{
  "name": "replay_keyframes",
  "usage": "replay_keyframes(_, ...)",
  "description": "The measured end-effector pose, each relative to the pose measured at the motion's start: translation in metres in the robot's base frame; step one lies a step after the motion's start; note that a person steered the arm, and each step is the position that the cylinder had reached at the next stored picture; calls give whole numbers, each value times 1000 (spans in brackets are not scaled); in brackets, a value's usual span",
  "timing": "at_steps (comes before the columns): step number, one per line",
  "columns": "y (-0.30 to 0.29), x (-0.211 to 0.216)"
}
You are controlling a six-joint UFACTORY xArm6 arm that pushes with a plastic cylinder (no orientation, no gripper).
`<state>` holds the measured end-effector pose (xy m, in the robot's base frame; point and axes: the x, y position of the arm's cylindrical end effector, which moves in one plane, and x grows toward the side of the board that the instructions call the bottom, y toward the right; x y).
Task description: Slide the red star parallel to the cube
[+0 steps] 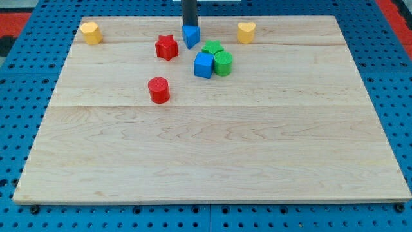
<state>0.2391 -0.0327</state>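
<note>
The red star [167,47] is lying flat on the desk [212,161] in the upper middle of the frame, just left of a blue wedge-like block [190,36] and up-left of the blue cube [203,65]. My tip [190,26] is resting at the top of the frame, right against the upper edge of that blue wedge, near the star but apart from it. There is no hand here, only the rod, so nothing is opening or clamping.

The star is looking small, rigid and light; I judge it is sliding easily on the smooth wood. Its points are likely making it spin under an off-centre push, so pressing squarely between two points, through its middle, seems safest.

The rod's upper part is being cut off by the frame, and its very end is hard to separate from the wedge. The green blocks [219,58] are crowding the cube, their shapes clearly a star and a cylinder.
</note>
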Motion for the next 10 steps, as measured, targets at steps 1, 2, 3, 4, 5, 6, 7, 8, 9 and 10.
replay_keyframes(1, 1, 20)
replay_keyframes(2, 1, 7)
replay_keyframes(3, 5, -2)
replay_keyframes(4, 8, -3)
replay_keyframes(5, 8, -3)
replay_keyframes(6, -20, 1)
replay_keyframes(7, -67, 15)
replay_keyframes(8, -36, 35)
replay_keyframes(9, -7, 66)
replay_keyframes(10, -8, 91)
